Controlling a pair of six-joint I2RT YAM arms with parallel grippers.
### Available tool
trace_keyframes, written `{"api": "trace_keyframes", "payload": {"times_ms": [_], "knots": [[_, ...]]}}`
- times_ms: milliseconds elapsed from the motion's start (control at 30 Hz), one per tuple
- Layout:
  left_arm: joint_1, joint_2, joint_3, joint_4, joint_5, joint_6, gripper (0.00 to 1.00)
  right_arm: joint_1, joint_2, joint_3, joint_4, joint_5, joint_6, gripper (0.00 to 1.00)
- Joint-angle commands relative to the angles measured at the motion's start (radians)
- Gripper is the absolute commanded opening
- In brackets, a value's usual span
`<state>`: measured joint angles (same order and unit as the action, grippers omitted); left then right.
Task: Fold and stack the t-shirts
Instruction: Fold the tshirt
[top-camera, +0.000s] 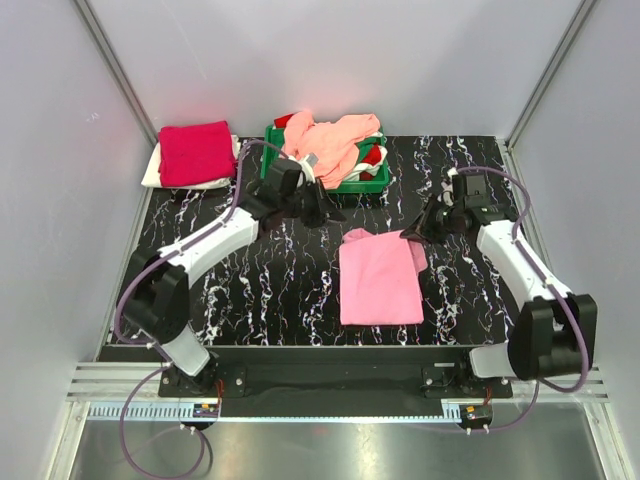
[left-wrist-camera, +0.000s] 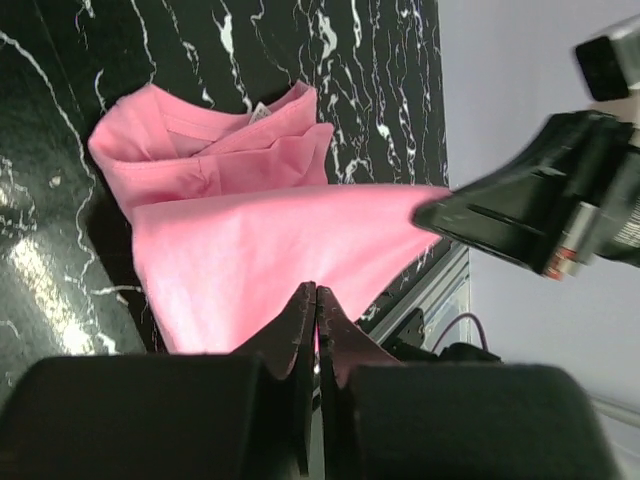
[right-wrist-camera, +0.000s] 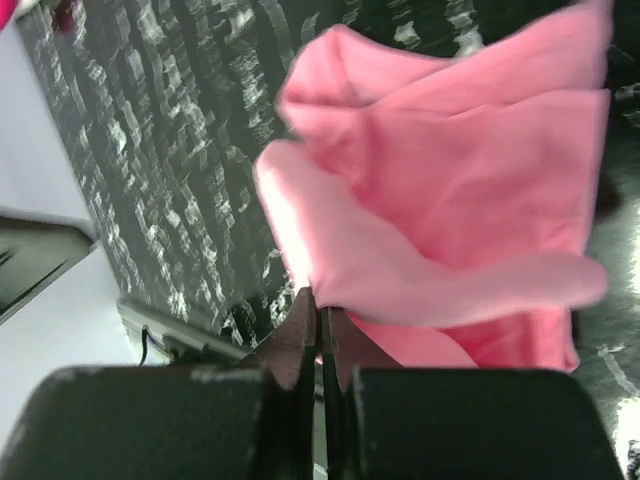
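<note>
On the counter (top-camera: 250, 290), right hand (top-camera: 418, 234) pinches the pink tee (top-camera: 378, 280) corner for folding; left hand (top-camera: 325, 208), pressed together, hovers clear.

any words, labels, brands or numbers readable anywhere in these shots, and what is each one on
No text can be read in any view.
White neck label on the pink t-shirt: too small to read.
</note>
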<state>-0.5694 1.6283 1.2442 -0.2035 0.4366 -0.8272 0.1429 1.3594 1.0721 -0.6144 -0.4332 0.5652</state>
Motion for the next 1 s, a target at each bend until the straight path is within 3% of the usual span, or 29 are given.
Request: {"api": "trace_keyframes", "payload": {"times_ms": [0,133,200,267,367,400,467,633,767,967], "knots": [[-0.001,0.057,0.046,-0.016,-0.012,0.026,0.07,-0.107,0.067,-0.089,0.165,-0.038,-0.008,0.0],[-0.001,0.1,0.009,0.035,-0.009,0.039,0.09,-0.264,0.267,-0.239,0.461,-0.18,0.08,0.0],[-0.001,0.122,-0.017,0.081,0.008,0.054,0.19,-0.279,0.352,-0.229,0.527,-0.254,0.117,0.0],[-0.001,0.168,-0.012,0.087,0.013,0.078,0.32,-0.279,0.432,-0.21,0.528,-0.259,0.134,0.0],[0.0,0.235,0.014,0.081,0.017,0.1,0.41,-0.279,0.458,-0.205,0.504,-0.21,0.119,0.0],[0.0,0.254,0.014,0.091,0.017,0.099,0.52,-0.279,0.463,-0.202,0.478,-0.181,0.104,0.0],[-0.001,0.265,-0.003,0.127,0.028,0.085,0.55,-0.279,0.458,-0.195,0.47,-0.173,0.079,0.0],[-0.006,0.286,-0.055,0.18,0.021,0.077,0.77,-0.272,0.483,-0.156,0.401,-0.159,0.064,0.0],[-0.007,0.304,-0.101,0.256,0.022,0.062,0.86,-0.264,0.5,-0.118,0.364,-0.153,0.044,0.0],[-0.026,0.427,-0.055,0.311,0.008,0.051,0.85,-0.264,0.518,-0.092,0.329,-0.164,0.027,0.0]]}}
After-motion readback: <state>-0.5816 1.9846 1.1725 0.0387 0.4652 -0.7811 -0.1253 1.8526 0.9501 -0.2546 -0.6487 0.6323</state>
